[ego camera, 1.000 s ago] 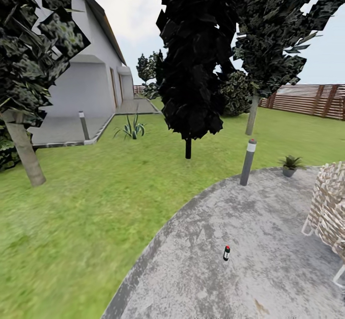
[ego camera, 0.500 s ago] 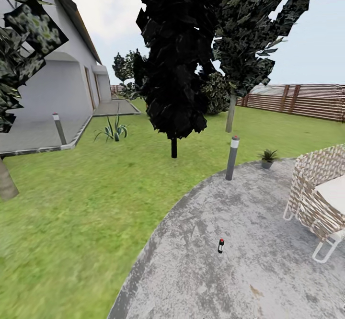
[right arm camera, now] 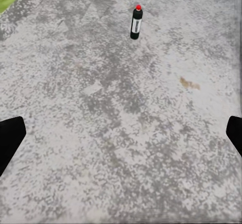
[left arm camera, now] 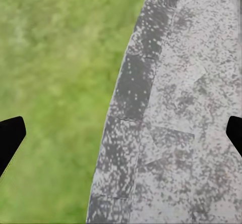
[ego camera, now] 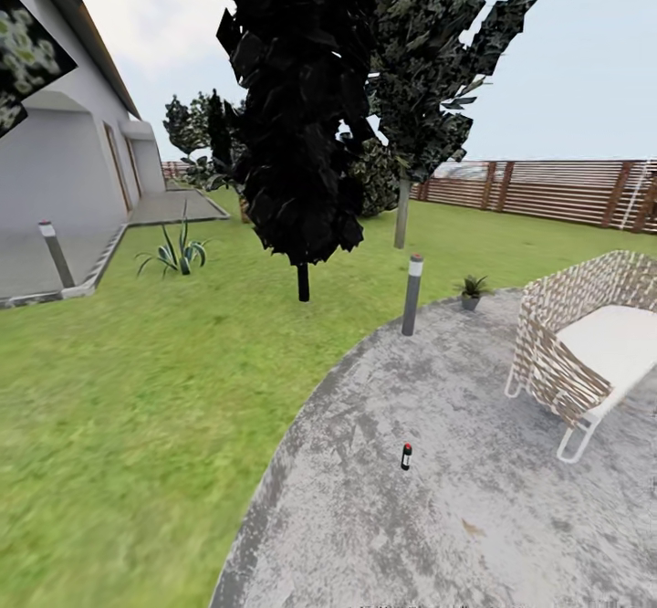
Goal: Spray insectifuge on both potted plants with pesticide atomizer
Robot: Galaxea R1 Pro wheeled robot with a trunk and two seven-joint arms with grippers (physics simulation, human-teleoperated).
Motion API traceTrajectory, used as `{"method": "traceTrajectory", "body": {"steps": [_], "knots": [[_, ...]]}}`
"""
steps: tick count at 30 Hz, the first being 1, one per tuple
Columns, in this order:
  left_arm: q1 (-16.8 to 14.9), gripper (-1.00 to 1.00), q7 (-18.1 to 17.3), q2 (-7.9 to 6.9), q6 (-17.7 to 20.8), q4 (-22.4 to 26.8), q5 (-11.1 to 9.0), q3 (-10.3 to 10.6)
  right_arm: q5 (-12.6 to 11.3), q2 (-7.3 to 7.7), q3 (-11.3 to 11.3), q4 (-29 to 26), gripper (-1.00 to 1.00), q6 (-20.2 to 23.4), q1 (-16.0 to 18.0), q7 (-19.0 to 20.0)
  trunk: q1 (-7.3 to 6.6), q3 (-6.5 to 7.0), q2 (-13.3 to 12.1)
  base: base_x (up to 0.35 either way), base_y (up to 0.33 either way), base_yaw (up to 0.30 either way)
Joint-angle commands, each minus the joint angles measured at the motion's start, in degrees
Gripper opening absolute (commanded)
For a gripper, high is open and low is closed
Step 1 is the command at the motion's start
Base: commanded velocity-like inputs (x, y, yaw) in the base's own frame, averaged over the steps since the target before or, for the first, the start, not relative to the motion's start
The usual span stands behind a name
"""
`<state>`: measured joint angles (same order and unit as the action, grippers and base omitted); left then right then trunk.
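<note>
Atomizer [ego camera: 406,456] upright on the patio [ego camera: 474,517]; left gripper [left arm camera: 121,135] and right gripper [right arm camera: 121,135] both wide, empty

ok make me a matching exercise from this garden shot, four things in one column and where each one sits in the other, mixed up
Things:
1. small dark bottle with red top
2. tall grey bollard lamp
3. woven wicker chair
4. thin-leaved spiky clump

Places:
A. in the grass near the house paving
B. at the patio's edge beside the lawn
C. upright on open paving, alone
D. on the patio's right side, before the fence

Pairs: 1-C, 2-B, 3-D, 4-A
</note>
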<state>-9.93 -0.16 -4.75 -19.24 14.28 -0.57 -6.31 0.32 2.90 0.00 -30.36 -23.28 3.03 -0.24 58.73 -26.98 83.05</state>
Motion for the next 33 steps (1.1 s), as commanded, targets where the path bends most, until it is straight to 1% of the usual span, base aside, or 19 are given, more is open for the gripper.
{"method": "traceTrajectory", "body": {"steps": [1,9,22,33], "knots": [[-0.02,1.0,-0.02,0.0,-0.18,-0.04,-0.05,-0.09,0.03,0.0,0.0,0.04,1.0,-0.18,0.04,-0.02,0.0,-0.09,0.03,0.0,0.245,-0.273],[-0.01,1.0,-0.02,0.0,-0.24,-0.04,-0.01,-0.02,0.03,0.0,0.0,0.04,1.0,-0.17,0.04,-0.02,0.0,-0.34,0.03,0.039,0.245,-0.273],[-0.05,1.0,-0.08,0.0,-0.27,-0.04,0.15,-0.01,0.03,0.0,0.0,0.04,1.0,-0.18,0.04,-0.02,0.0,-0.72,0.03,0.204,0.261,-0.28],[-0.09,1.0,-0.03,-0.04,-0.27,-0.04,0.13,-0.01,-0.05,0.0,0.0,0.04,1.0,-0.19,0.04,-0.02,0.0,-0.99,0.03,0.088,0.33,-0.282]]}}
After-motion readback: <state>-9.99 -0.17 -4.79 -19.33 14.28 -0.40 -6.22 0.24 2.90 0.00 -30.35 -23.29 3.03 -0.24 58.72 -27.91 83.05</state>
